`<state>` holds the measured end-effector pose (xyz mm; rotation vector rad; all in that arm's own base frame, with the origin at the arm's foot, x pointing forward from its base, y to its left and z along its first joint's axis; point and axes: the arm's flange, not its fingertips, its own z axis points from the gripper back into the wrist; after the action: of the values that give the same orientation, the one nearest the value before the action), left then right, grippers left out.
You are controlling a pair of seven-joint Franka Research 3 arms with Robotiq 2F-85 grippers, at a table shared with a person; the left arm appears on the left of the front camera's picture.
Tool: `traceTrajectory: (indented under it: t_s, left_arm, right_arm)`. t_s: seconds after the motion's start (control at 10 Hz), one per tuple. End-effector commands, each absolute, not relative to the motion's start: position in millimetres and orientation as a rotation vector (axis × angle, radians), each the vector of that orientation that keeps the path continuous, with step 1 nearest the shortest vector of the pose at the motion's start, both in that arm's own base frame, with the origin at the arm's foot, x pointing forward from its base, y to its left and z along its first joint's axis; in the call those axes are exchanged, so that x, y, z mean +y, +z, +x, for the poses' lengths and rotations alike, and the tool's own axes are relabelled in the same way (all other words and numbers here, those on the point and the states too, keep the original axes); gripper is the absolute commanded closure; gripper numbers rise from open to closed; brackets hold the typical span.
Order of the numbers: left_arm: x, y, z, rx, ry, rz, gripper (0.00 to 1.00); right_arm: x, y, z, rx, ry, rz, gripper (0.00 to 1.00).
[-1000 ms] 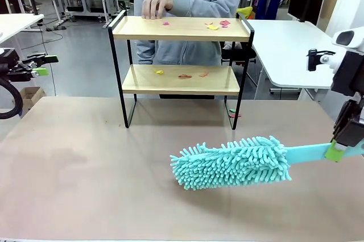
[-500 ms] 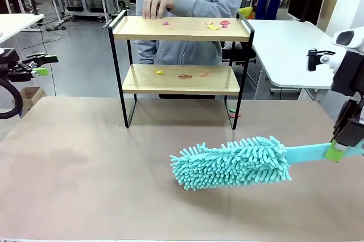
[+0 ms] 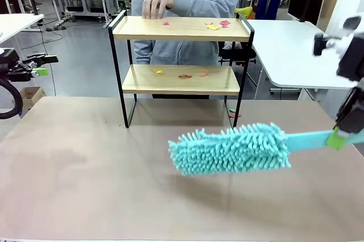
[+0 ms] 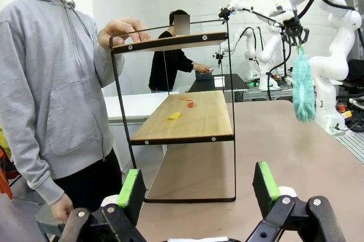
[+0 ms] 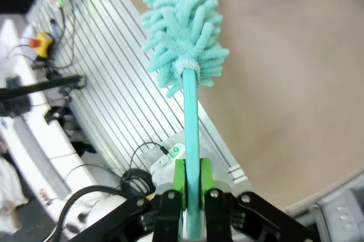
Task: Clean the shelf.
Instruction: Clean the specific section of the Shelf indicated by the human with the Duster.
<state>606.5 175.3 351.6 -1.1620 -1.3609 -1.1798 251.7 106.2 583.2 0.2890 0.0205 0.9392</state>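
Hovering off the table's left edge in the front view, the left gripper [image 3: 45, 65] is released, its jaws wide apart. Its own camera shows the green pads [image 4: 131, 193] spread, with nothing between them. That camera looks at the shelf [image 4: 196, 118] end-on, and also shows a second person at a far table.

The shelf [image 3: 182, 29] stands at the far side of the tan table [image 3: 79, 168], about mid-width. The person's hand [image 3: 156, 3] rests on the left end of its top board. In the left wrist view the hand [image 4: 122, 29] is behind the top rail. Coloured scraps [image 3: 218, 25] lie on both boards, and a few lie on the table by the shelf's right leg.

In front of the shelf, to the right, a turquoise duster [image 3: 230, 150] lies nearly level, held up clear of the tabletop. The right gripper [image 3: 341, 138] is clamped on its flat handle. The right wrist view looks down the handle to the duster's fluffy head [image 5: 182, 26], the pads [image 5: 179, 179] pressed on either side, with ribbed aluminium and loose cables beside the tan surface.

Other white tables stand on a grey floor behind.
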Motion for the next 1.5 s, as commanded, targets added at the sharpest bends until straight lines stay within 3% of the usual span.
traceTrajectory:
  t_s: [0.0, 0.2, 0.6, 1.0, 1.4]
  left_arm:
    - [175.4, 355.4, 604.5, -1.367, -1.182, -1.159, 0.00]
    - [175.4, 355.4, 604.5, -1.367, -1.182, -1.159, 0.00]
    - [175.4, 355.4, 604.5, -1.367, -1.182, -1.159, 0.00]
    - [175.4, 355.4, 604.5, -1.367, -1.182, -1.159, 0.00]
    - [175.4, 355.4, 604.5, -1.367, -1.182, -1.159, 0.00]
  right_arm:
    - [111.6, 651.4, 253.4, -0.038, 0.898, 0.336, 0.87]
    - [125.6, 712.7, 262.2, -0.066, 0.835, 0.364, 0.87]
    - [215.5, 794.2, 303.1, -0.201, 0.419, 0.393, 0.87]
    - [309.5, 796.2, 324.1, -0.421, 0.180, 0.396, 0.87]
    - [297.0, 802.7, 323.3, -0.356, 0.242, 0.453, 0.87]
